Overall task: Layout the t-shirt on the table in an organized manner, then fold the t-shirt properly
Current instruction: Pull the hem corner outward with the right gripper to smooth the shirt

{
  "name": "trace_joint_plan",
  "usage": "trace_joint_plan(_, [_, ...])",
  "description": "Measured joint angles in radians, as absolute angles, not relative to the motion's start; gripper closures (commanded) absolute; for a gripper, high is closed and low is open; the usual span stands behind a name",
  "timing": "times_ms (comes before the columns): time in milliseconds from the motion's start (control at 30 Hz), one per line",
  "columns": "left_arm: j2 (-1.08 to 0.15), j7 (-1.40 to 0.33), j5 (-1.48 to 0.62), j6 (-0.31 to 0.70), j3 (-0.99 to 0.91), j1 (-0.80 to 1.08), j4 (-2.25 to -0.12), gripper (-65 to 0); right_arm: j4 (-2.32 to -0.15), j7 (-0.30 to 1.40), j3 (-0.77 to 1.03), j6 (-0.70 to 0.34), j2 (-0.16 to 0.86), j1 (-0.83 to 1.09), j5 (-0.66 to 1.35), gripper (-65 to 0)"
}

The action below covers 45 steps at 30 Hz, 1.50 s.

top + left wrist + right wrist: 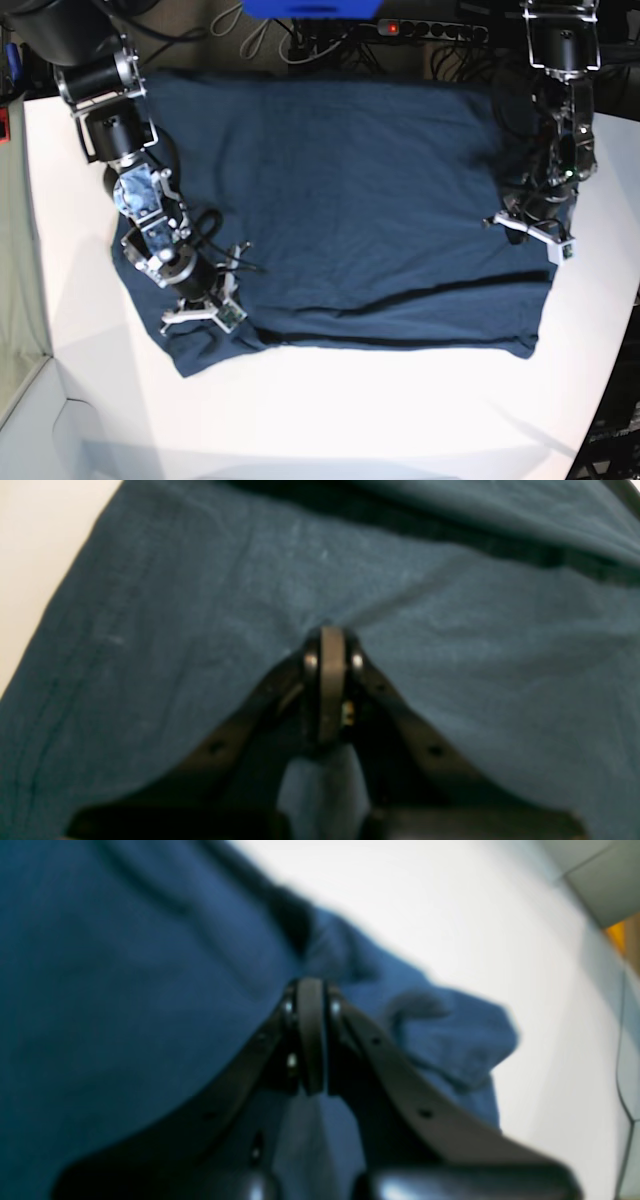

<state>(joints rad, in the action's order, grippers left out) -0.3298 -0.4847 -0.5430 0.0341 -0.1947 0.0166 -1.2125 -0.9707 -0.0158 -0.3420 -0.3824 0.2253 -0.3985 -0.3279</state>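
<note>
Both end effectors, left (332, 645) and right (310, 1000), pinch closed on the soft, limp navy t-shirt (340, 200); its hem corners look like the best places to grip.

Overhead view evenly lit, sharp; surface (330, 410) rendered bright, faint shadows cast. Both wrist views blurred; t-shirt (100, 990) softened, right hand (310, 990) defocused.

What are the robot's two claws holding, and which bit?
Both pinch the t-shirt. The left gripper is shut on cloth in from its edge; the right gripper is shut on cloth beside the bunched sleeve.
</note>
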Motion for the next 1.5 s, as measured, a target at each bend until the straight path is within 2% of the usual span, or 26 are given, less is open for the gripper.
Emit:
trace_joint_plan(233, [-0.33, -0.484, -0.542, 0.034, -0.195, 0.017, -1.213, 0.0, -0.876, -0.038, -0.417, -0.383, 0.189, -0.424, -0.445, 0.0])
trace_joint_plan(500, [-0.33, -0.478, -0.54, 0.034, -0.196, 0.019, -1.213, 0.0, -0.589, -0.055, -0.416, -0.389, 0.144, -0.619, -0.439, 0.0])
trace_joint_plan(600, [-0.33, -0.478, -0.54, 0.034, -0.196, 0.019, -1.213, 0.0, -0.492, -0.06, -0.422, -0.356, 0.143, -0.687, -0.442, 0.0])
trace_joint_plan(733, [-0.331, -0.48, -0.54, 0.033, -0.196, 0.019, -1.213, 0.0, -0.381, -0.113, -0.422, -0.196, 0.149, -0.754, -0.45, 0.0])
trace_joint_plan(900, [-0.331, -0.48, -0.539, 0.033, -0.196, 0.019, -1.213, 0.0, -0.341, -0.139, -0.423, 0.288, 0.148, -0.803, -0.443, 0.0])
trace_joint_plan(933, [-0.335, -0.481, -0.54, 0.033, -0.196, 0.019, -1.213, 0.0, -0.342, -0.145, -0.422, 0.339, 0.149, -0.813, -0.441, 0.0])
trace_joint_plan(1100, [-0.349, -0.489, -0.54, 0.033, -0.195, 0.019, -1.213, 0.0, -0.346, -0.142, -0.422, 0.322, 0.146, -0.808, -0.441, 0.0])
trace_joint_plan(1367, [-0.356, -0.493, -0.54, 0.031, -0.195, 0.019, -1.213, 0.0, -0.346, -0.139, -0.425, -0.028, 0.162, -0.776, -0.442, 0.0])
trace_joint_plan(1500, [-0.361, -0.495, -0.539, 0.031, -0.195, 0.019, -1.211, 0.0, -0.345, -0.133, -0.425, -0.137, 0.2, -0.764, -0.45, 0.0])
